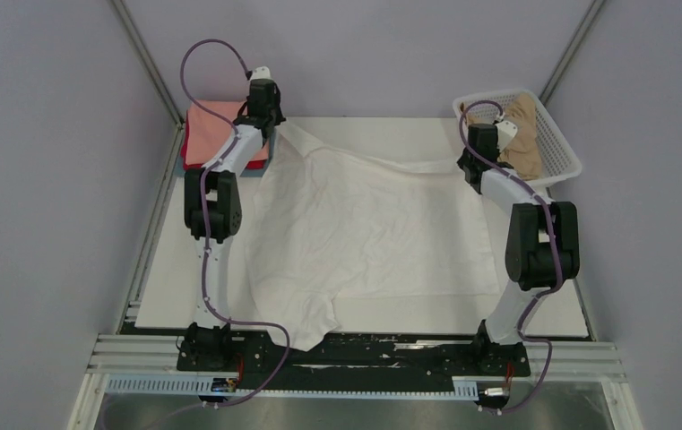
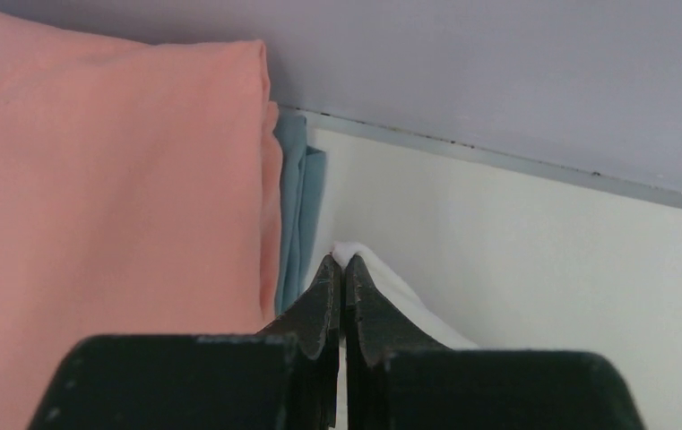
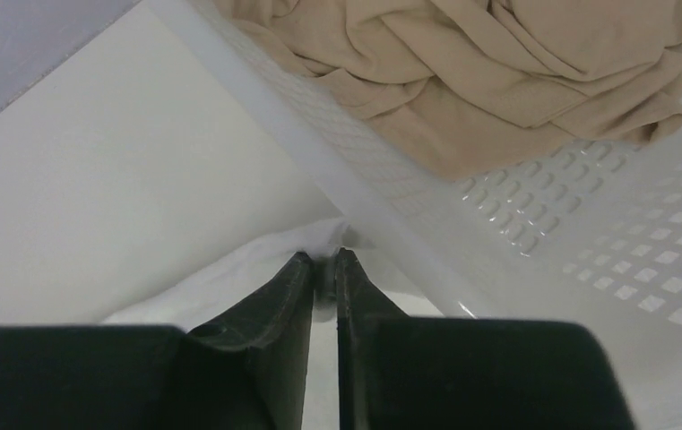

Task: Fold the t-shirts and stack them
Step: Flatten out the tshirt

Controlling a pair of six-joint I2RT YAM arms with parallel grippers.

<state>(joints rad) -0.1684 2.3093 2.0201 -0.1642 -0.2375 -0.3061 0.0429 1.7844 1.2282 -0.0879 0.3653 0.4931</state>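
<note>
Watch the right side first. Your right tool (image 3: pixel 323 262) shows a thin slit between its jaws, with a corner of the white cotton t-shirt (image 1: pixel 364 224) at their tips. I cannot tell whether it really pinches the cloth. If that corner slides out while the opposite one is held, the far edge would likely sag and bunch, and any fold would start crooked. This tool also sits just beside the wall of the white plastic mesh basket (image 1: pixel 563 152), which holds the crumpled tan t-shirt (image 1: pixel 521 134). A sideways move here could nudge the basket or catch its rim.

Your left tool (image 2: pixel 344 269) is pressed together on the shirt's other far corner. It is close beside the folded stack, which has the salmon-pink t-shirt (image 1: pixel 213 125) on top and the red t-shirt (image 1: pixel 192 150) and grey-blue t-shirt (image 2: pixel 299 206) beneath. A pull toward that side could rumple the stack's edge.

The white shirt lies spread over the white bench (image 1: pixel 534 305) between the arms, with its far edge drawn up toward both tools. Soft creases run across it. Near the left arm's base, its near end hangs past the bench edge onto the dark rail, where it might drag or snag. White cloth on a white bench makes its outline hard to read.
</note>
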